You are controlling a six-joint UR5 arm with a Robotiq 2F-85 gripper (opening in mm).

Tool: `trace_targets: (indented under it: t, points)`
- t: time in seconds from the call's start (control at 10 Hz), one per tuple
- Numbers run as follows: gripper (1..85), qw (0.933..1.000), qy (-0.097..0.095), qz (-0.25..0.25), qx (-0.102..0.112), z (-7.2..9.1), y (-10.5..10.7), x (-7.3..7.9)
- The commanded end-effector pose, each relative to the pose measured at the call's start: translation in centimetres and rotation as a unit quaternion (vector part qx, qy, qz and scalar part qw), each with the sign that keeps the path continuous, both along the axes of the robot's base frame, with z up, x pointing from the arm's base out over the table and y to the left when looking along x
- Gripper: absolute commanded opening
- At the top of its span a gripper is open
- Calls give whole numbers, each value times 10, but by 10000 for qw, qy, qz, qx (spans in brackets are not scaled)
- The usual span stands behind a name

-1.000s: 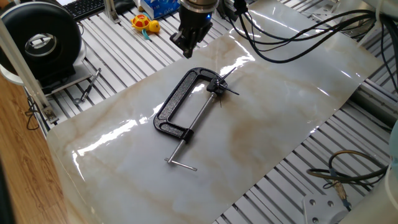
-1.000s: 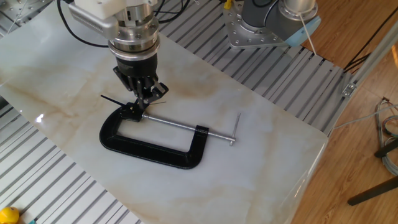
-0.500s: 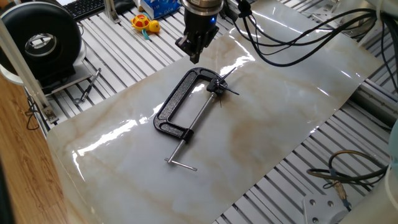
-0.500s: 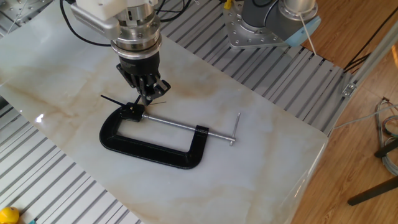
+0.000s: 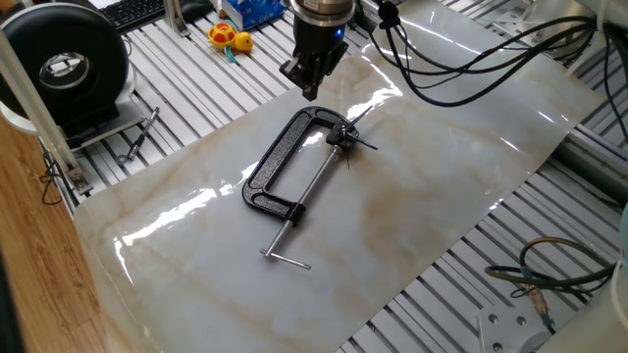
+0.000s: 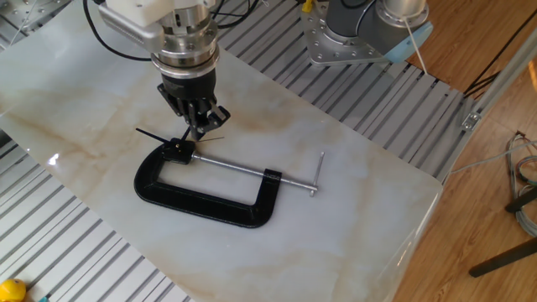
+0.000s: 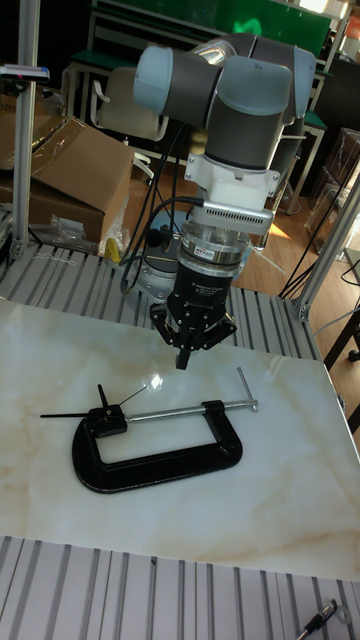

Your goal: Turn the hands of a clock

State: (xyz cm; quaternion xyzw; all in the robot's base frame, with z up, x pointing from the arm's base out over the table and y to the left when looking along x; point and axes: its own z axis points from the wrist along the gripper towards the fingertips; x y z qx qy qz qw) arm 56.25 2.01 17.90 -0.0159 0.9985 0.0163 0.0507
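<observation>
The end effector (image 7: 184, 361) hangs empty above the clock (image 7: 105, 416), fingertips pressed together; its white label is too small to read. The hands (image 7: 70, 412) radiate over the table (image 7: 280, 510).

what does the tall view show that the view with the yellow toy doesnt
Only the tall view shows the robot's grey arm joints, the cardboard box behind the table, and a clear gap between the gripper and the marble slab. Only the toy view shows the yellow toy, the black round device and the keyboard. Both show the black clamp, with the clock and its hands in its jaw, and the fingers together.
</observation>
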Motion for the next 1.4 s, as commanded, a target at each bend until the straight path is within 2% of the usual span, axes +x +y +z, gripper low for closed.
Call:
trace_targets:
  t: [0.0,0.1,0.2,0.3,0.4,0.5,0.6,0.7,0.8,1.0,1.1,1.2,1.3]
  points:
    - [13,9999,-9,-105,128,2,5,1]
    - [13,9996,49,-187,205,2,9,-2]
    - [13,9983,326,-269,390,2,19,-16]
    - [13,9978,461,-190,428,2,21,-23]
    - [13,9971,519,-25,557,3,28,-27]
    - [13,9969,589,162,502,2,26,-31]
    - [13,9978,580,95,290,1,15,-31]
    - [13,9987,424,161,224,2,13,-20]
    - [13,9983,315,480,54,-3,-6,-10]
    - [13,9953,476,841,-25,-16,-47,1]
    - [17,9969,386,587,359,-14,-28,5]
    - [20,9972,321,434,519,-13,-20,9]
    - [20,9986,147,408,298,-14,-31,18]
